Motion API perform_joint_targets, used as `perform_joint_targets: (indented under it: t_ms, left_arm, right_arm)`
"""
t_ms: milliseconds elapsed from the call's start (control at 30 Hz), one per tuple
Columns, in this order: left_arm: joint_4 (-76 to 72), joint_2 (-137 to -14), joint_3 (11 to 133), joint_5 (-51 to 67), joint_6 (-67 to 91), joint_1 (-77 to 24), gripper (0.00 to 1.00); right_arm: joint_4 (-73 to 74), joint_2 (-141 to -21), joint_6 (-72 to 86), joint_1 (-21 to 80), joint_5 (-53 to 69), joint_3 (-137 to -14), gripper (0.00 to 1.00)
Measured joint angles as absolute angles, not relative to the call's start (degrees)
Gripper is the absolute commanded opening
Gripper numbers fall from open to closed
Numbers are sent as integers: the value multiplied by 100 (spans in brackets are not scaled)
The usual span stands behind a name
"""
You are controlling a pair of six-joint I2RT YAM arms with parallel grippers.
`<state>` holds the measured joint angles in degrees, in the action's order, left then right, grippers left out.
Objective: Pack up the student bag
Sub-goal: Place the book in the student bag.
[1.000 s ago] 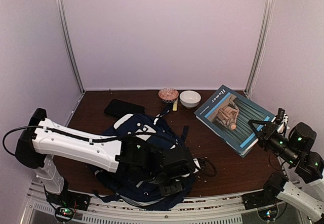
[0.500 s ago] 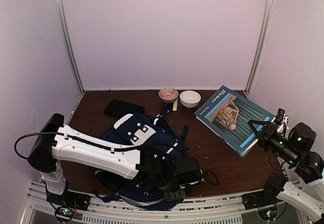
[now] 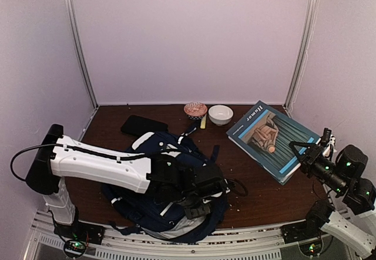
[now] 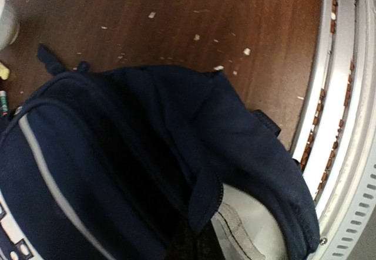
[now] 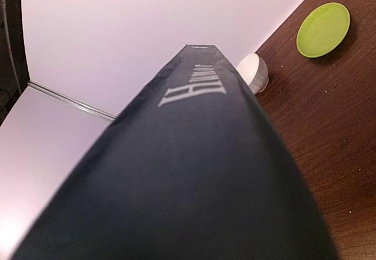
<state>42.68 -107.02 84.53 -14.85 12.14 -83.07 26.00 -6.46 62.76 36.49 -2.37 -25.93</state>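
Observation:
The student bag (image 3: 176, 172), navy with thin white stripes, lies at the front left of the table. Its mouth gapes toward the near edge and shows grey lining (image 3: 176, 229). My left gripper (image 3: 202, 203) reaches across the bag and is shut on the zip edge of the opening (image 4: 207, 198), which runs down between the dark jaws beside the grey lining (image 4: 249, 230). At the right, my right gripper (image 3: 306, 154) is shut on the right edge of a blue book (image 3: 267, 135). The book's dark spine (image 5: 194, 172) fills the right wrist view and hides the fingers.
A black flat case (image 3: 144, 125) lies behind the bag. A patterned bowl (image 3: 195, 109), a white bowl (image 3: 220, 114) and a small yellow item (image 3: 203, 122) stand near the back wall. A green plate (image 5: 323, 29) shows in the right wrist view. Metal rails (image 4: 343, 95) border the near edge.
My left gripper went from open to shut on the bag's zip edge and drew it up, so the opening now shows grey lining. The right gripper and book barely shifted.

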Motion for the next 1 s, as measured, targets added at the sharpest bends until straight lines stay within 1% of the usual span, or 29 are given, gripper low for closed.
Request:
perform_joint_targets:
  t_ms: [167, 367, 467, 633, 800, 1000]
  left_arm:
    - [4405, -9902, 8243, -2060, 1376, -8121, 0]
    - [4788, -8742, 8206, -2971, 1544, -7800, 0]
    - [4995, -8394, 8326, -3481, 1601, -7706, 0]
    - [5148, -8252, 8447, -4036, 1695, -7697, 0]
    - [5100, -8318, 8471, -4202, 1678, -7697, 0]
    - [4890, -9041, 8923, -4244, 1594, -7686, 0]
  right_arm:
    - [2777, -615, 6193, 3649, -12, -2596, 28]
    - [3006, -703, 6141, 3649, 777, -2613, 28]
    - [3100, -701, 6145, 3649, 1109, -2679, 28]
    - [3140, -742, 6171, 3649, 1667, -2729, 27]
    - [3389, -578, 6182, 3649, 2005, -2788, 27]
    - [3404, -449, 6233, 3649, 2482, -3015, 28]
